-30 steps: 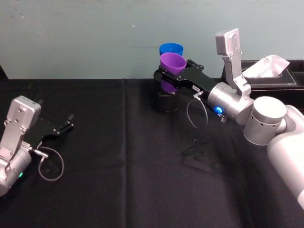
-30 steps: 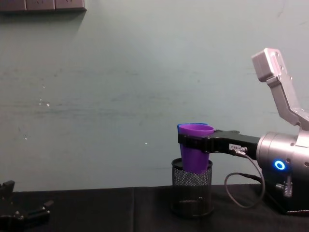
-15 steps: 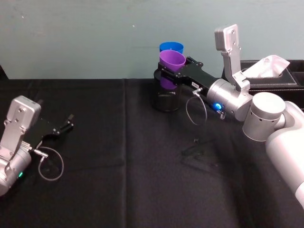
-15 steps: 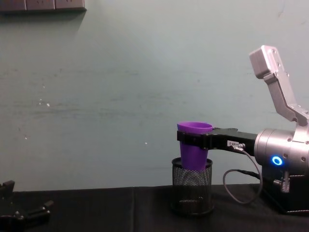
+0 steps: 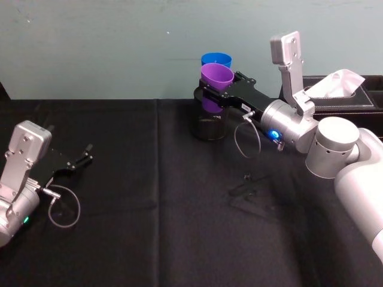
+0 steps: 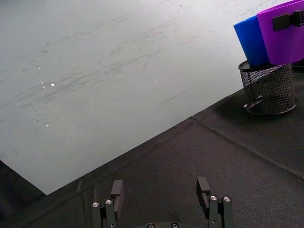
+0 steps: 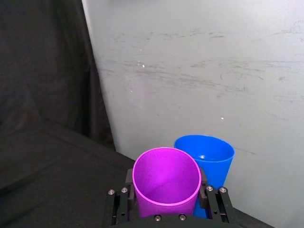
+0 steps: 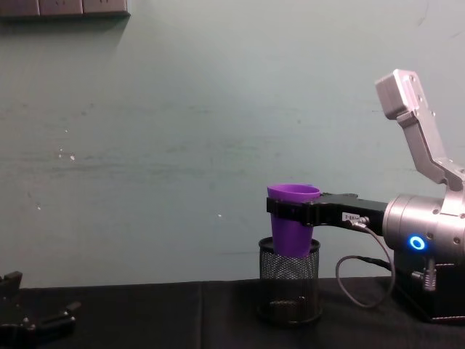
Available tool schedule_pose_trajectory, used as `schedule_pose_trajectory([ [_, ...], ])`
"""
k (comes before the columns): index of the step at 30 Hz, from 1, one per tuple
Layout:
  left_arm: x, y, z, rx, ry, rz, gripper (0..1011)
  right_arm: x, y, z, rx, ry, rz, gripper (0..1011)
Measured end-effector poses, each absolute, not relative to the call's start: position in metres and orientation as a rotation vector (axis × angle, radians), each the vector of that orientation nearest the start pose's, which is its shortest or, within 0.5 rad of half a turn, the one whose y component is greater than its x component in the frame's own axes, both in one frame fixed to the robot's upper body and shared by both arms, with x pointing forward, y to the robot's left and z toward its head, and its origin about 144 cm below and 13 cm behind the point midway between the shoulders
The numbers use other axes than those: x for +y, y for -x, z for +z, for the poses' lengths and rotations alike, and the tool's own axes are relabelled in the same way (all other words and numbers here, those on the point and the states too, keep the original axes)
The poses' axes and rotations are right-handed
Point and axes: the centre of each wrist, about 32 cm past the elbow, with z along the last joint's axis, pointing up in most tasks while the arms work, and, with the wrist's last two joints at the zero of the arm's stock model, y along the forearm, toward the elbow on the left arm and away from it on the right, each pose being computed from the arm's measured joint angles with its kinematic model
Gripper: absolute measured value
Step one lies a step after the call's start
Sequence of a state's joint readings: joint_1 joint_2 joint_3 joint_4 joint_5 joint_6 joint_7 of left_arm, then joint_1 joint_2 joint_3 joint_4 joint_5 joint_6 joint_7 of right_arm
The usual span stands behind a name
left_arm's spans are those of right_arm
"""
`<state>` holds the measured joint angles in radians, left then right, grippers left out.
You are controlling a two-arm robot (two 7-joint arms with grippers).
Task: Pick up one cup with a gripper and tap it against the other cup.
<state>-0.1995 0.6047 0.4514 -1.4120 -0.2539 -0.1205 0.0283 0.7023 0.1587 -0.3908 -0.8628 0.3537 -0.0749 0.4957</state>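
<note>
Contact between the two cups is what your coming move turns on, so read everything off the mesh pen holder (image 8: 289, 287) standing on the black counter (image 5: 155, 227). Your right hand (image 5: 218, 91) is clamped around the purple cup (image 7: 166, 176), one finger on each side just below the rim. It holds the cup upright just in front of the holder, and in the chest view the cup's base hangs in front of the holder's rim.

The blue cup (image 7: 211, 156) rises on the wall side of the holder, also upright. Its foot seems to sit inside the mesh, though you cannot be sure of that from these views. Both long axes are vertical and parallel, and the blue cup lies on the wall side of the purple cup, to the right of the line the fingers point.

In the left wrist view the two walls meet side against side, but I cannot tell whether they truly touch or stand just apart. I judge the tap is at contact or just short of it. Any push should go gently toward the wall, since the blue cup looks light and could tip.

Your left hand (image 6: 160, 190) hangs low over the counter, well to the left of the holder, jaws apart and holding nothing. The right hand is far nearer.
</note>
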Motion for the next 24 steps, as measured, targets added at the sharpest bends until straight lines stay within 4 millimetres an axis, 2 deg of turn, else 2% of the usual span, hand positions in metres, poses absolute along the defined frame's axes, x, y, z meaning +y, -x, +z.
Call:
schedule_pose_trajectory([
  [24,0.3097,-0.4886,1.1398,-0.285,-0.304,1.248,1000,-0.2144,-0.6355,1.1972,-0.011,0.008,-0.891,729],
])
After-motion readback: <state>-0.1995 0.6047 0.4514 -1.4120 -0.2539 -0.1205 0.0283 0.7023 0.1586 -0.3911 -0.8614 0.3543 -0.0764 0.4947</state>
